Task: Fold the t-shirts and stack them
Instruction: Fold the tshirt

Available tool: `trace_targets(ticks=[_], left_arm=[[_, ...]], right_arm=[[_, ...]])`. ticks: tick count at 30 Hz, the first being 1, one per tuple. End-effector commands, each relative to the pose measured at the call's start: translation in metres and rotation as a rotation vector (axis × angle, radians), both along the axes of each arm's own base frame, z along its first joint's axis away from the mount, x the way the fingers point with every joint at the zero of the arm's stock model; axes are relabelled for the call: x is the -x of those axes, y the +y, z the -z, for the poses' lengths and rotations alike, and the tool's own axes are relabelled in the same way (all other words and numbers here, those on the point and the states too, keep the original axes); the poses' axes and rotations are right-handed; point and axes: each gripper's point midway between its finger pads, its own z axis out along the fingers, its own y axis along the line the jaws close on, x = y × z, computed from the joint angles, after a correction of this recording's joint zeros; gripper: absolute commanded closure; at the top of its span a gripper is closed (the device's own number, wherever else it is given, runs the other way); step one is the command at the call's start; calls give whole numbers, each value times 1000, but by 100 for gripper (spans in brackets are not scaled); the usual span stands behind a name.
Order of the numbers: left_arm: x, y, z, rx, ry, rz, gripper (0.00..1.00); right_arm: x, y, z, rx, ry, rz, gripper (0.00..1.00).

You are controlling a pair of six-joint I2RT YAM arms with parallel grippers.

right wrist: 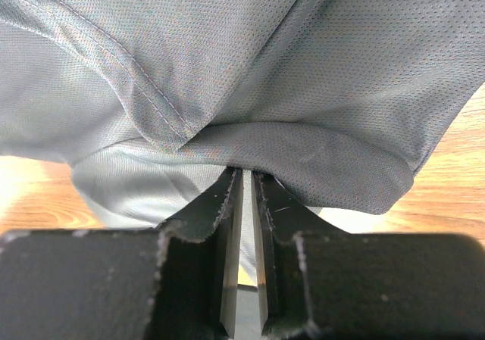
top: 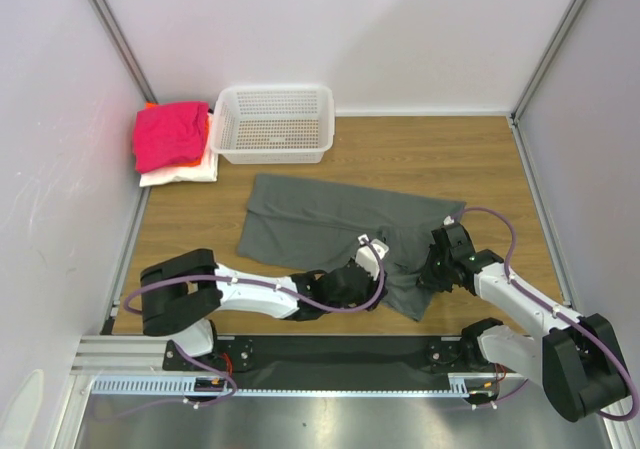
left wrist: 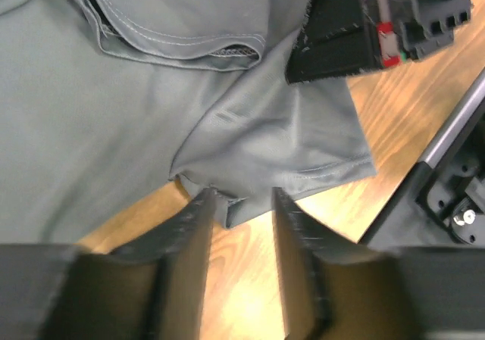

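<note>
So the biggest thing is the brown wooden counter (top: 500, 159). A dark grey short-sleeved cloth t-shirt (top: 320, 219) lies spread across the middle of it, a bit crumpled along the near edge. Both arms are reaching into that near edge.

The right end effector (right wrist: 246, 175) sits at the shirt's near right corner. Its jaws are pulled in to a thin slit and a bunched fold of the grey cloth is gathered right at the tips, so it looks pinched. The fold covers the actual pinch point though.

The left end effector (left wrist: 242, 200) is just to the left of it at the hem. Its jaws are parted a moderate way with bare wood showing between them. A corner of the hem touches the left fingertip (left wrist: 203, 204) but isn't clamped.

At the back there's a white plastic mesh basket (top: 270, 154), and all I can see inside is its own mesh floor. Just left of it, in the corner, a magenta-pink cloth shirt (top: 168, 134) is piled on a white cloth shirt (top: 185, 174). A sliver of orange cloth (top: 208, 124) peeks out between them, too little to say more.
</note>
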Motion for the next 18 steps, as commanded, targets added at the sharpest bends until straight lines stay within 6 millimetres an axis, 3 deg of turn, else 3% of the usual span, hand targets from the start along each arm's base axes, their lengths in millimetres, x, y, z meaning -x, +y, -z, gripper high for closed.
trace_targets(ticks=[1,5,11,12,16,17,18], left_arm=[[-8,2,-32,30,-113,-6,48],[-6,0,-26,5,-125,7,47],[-12,-25,-17,-105,-196,54,48],[-15,-19,-7,-171,-189,37,51],[-7,-18,-5,-159,-171,52,53],[-3,-8,4,-166,-162,59,53],[-3,-9,-5,-124,-173,58,53]], right_arm=[[-4,0,-5,2,-19,13,85],[-4,0,-5,2,-22,10,85],[-5,0,-6,-1,-26,13,85],[-5,0,-6,2,-23,12,85],[-5,0,-6,2,-22,12,85],[-5,0,-6,2,-22,13,85],[-5,0,-6,3,-21,12,85]])
